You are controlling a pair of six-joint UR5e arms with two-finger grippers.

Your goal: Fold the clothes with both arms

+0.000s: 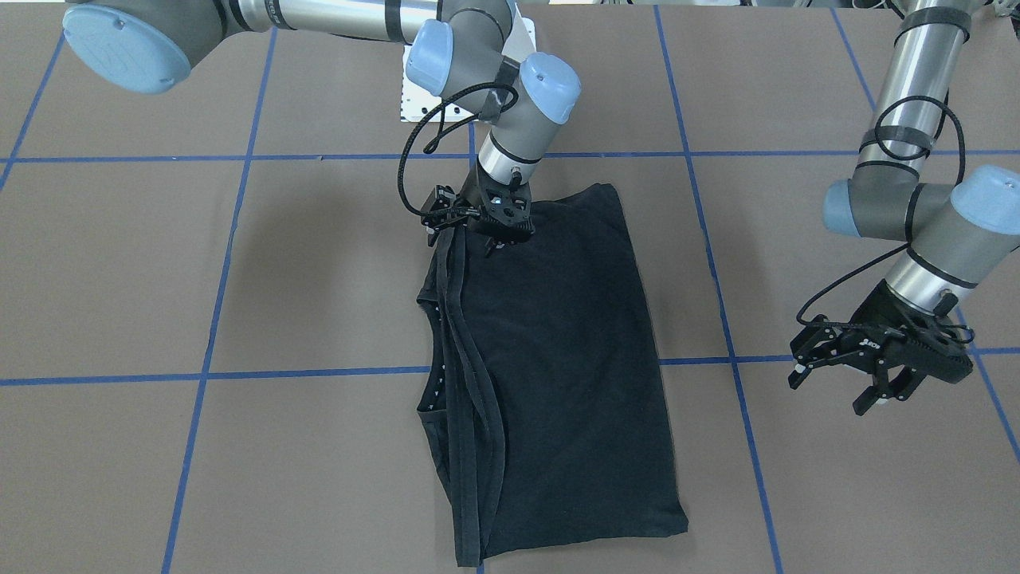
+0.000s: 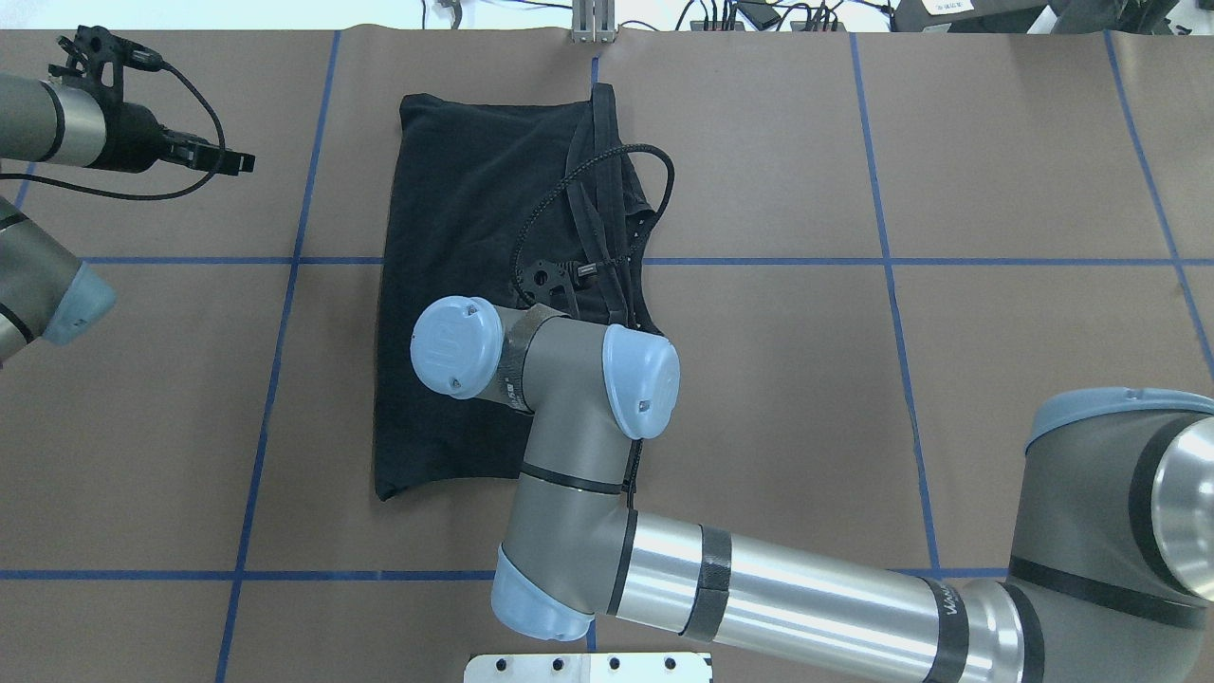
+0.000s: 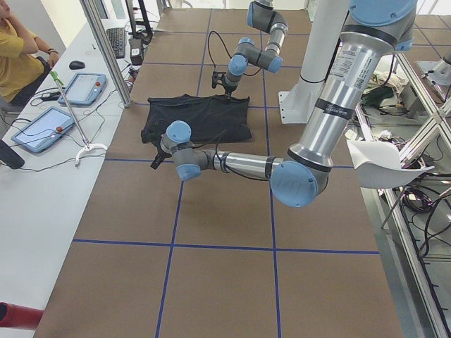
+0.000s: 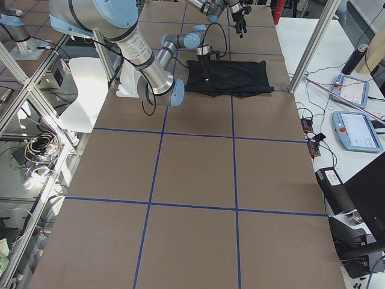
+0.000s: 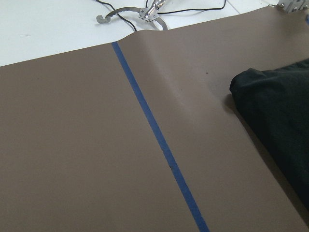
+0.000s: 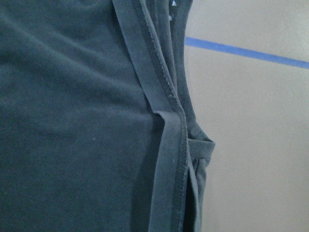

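Note:
The black T-shirt (image 1: 558, 359) lies flat on the brown table, folded lengthwise, with its stacked hems and sleeve edges along one long side (image 6: 164, 121). No chest graphic shows. My right gripper (image 1: 494, 243) points down onto the shirt's end nearest the robot, at the hem side. Its fingers are open. My left gripper (image 1: 833, 395) hovers open and empty above bare table, well off to the shirt's side (image 2: 242, 163). The left wrist view catches only a corner of the shirt (image 5: 280, 111).
Blue tape lines (image 1: 319, 372) grid the table. The white pedestal base (image 2: 588, 669) sits at the robot's edge. Cables and a metal post (image 2: 593, 24) line the far edge. A seated person (image 3: 14, 49) and tablets (image 4: 355, 129) are at a side bench.

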